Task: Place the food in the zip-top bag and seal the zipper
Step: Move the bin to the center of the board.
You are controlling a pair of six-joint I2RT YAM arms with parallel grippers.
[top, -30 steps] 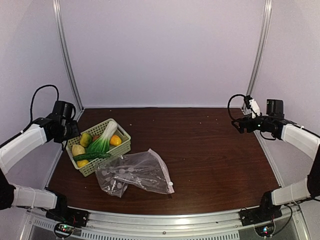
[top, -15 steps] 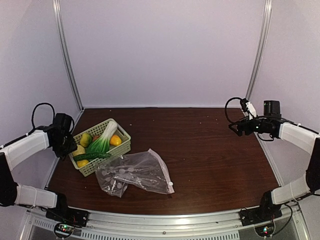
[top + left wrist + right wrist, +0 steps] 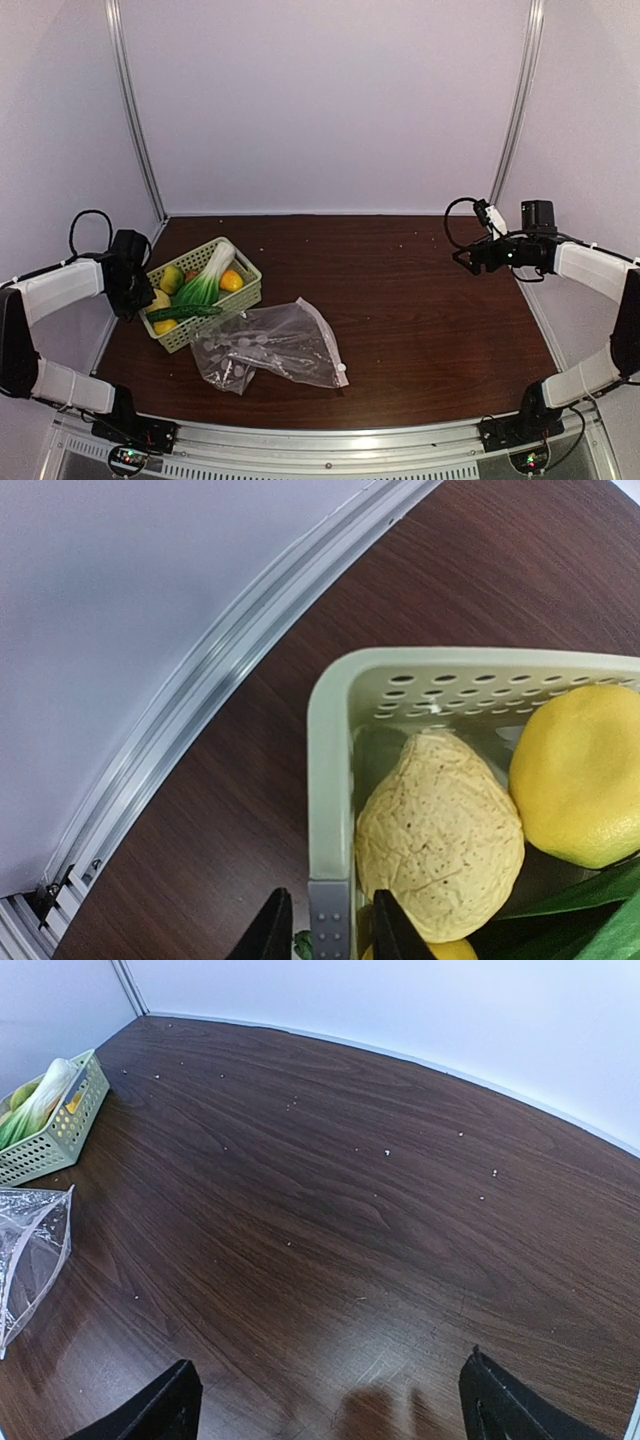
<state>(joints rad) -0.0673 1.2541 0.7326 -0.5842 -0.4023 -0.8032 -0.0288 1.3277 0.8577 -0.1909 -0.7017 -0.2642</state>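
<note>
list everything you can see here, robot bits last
table: 1, dark brown wood, under everything
basket: 1, pale green, slatted, left side of the table
yellow round pieces: 3 showing, one pale and bumpy, in the basket's left end
orange round piece: 1, orange, basket's right end
leafy stalk: 1, green with a white stem, lying along the basket
dark green piece: 1, dark green, across the basket's near side
zip-top bag: 1, clear with pale dots, on the table near the basket's right side
slider: 1, white, bag's near right corner
left gripper: 1, black, open astride the basket's wall
right gripper: 1, black, open above bare table, right side
</note>
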